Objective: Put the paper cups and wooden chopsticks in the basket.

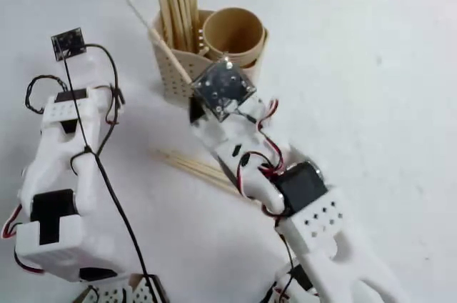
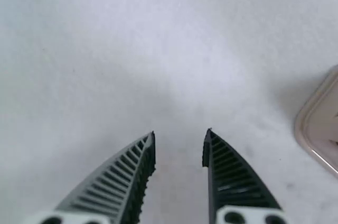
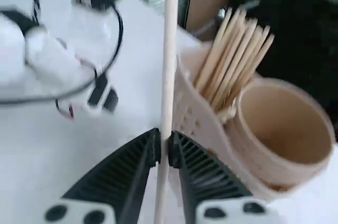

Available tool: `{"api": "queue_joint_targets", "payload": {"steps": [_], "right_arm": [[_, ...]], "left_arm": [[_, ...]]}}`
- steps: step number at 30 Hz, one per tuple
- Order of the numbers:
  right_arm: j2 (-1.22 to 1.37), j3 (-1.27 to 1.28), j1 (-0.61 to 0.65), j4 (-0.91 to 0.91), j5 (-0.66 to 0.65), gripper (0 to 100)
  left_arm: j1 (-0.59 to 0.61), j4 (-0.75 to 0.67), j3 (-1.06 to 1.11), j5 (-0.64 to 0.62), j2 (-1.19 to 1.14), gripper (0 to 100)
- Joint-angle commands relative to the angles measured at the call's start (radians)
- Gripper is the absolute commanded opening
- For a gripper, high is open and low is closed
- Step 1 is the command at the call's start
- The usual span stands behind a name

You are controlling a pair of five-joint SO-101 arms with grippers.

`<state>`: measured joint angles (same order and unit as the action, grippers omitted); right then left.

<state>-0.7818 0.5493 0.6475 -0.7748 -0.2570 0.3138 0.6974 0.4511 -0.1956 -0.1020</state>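
Observation:
A perforated beige basket [image 1: 173,66] stands at the back of the white table. Several wooden chopsticks [image 1: 180,13] stand upright in it, next to stacked paper cups [image 1: 234,35]. My right gripper [image 3: 165,142] is shut on a single chopstick [image 3: 169,44], right beside the basket [image 3: 198,113] and its cups [image 3: 282,123]. In the high view this held chopstick [image 1: 153,31] slants across the basket's front left corner, under the right wrist [image 1: 223,88]. More chopsticks [image 1: 196,167] lie loose on the table beside the right arm. My left gripper [image 2: 180,135] is open over bare table.
The left arm [image 1: 64,146] sits folded at the left of the table, with its cables [image 1: 107,96] looping over it. A beige rounded rim [image 2: 317,126] shows in the left wrist view. White table surface lies open to the right of the basket.

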Motion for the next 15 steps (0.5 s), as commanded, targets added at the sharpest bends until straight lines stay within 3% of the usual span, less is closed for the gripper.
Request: {"api": "queue_joint_targets", "payload": {"steps": [1, 7, 11, 15], "right_arm": [[0.085, -0.253, 0.022, 0.17, 0.025, 1.6], [0.453, -0.534, 0.018, 0.41, 0.017, 1.7], [0.653, -0.703, 0.01, 0.458, 0.017, 1.7], [0.771, -0.726, -0.018, 0.636, 0.026, 1.6]], "left_arm": [[-0.012, -0.017, -0.014, 0.014, 0.028, 17], [-0.012, -0.017, -0.014, 0.014, 0.028, 17], [-0.013, -0.017, -0.014, 0.014, 0.028, 17], [-0.015, -0.017, -0.014, 0.014, 0.028, 17]]}}
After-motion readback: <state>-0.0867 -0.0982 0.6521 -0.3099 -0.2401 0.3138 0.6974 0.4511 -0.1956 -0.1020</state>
